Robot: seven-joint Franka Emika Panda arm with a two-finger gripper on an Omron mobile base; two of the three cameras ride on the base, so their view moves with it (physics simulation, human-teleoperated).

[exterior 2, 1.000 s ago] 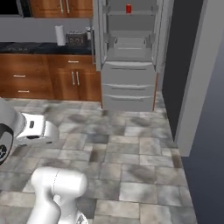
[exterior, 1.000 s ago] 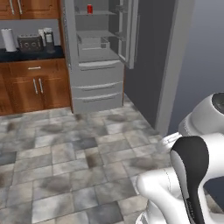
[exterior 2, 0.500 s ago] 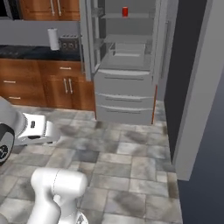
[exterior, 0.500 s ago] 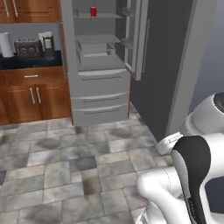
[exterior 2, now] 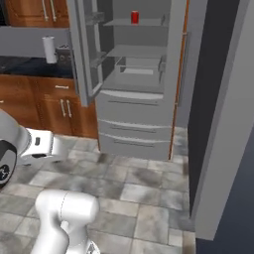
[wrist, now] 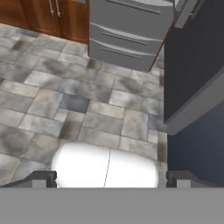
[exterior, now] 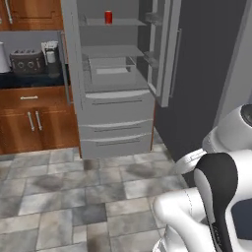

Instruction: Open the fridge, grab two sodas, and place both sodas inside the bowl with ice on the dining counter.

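On the left I have the wall bench (exterior: 29, 81) with a toaster (exterior: 25, 60) on its dark top and wood cabinets (exterior: 34, 123) under it. Next comes the fridge (exterior: 115, 123), and both its upper doors stand swung out, so I count the opening step as done. On the top shelf (exterior 2: 136, 24) inside I can see one red can (exterior: 108, 17), upright and alone; in the right base view it sits at the same spot (exterior 2: 134, 17). I cannot make out the second soda on any shelf from here. A clear bin (exterior: 110, 69) sits lower down, and it looks empty to me. The drawers (exterior 2: 136, 131) below are shut.

The arm is folded low in front of me, well short of the shelves. In the hand view the claw (wrist: 111, 177) points down at the floor tiles (wrist: 65, 100), its two tips far apart with nothing between them, so I read it as released and empty.

So by my count: fridge open, no soda picked, nothing carried. Left to do: close in on the fridge, lift the can, find the other drink, then carry both to the bowl on the dining bench.
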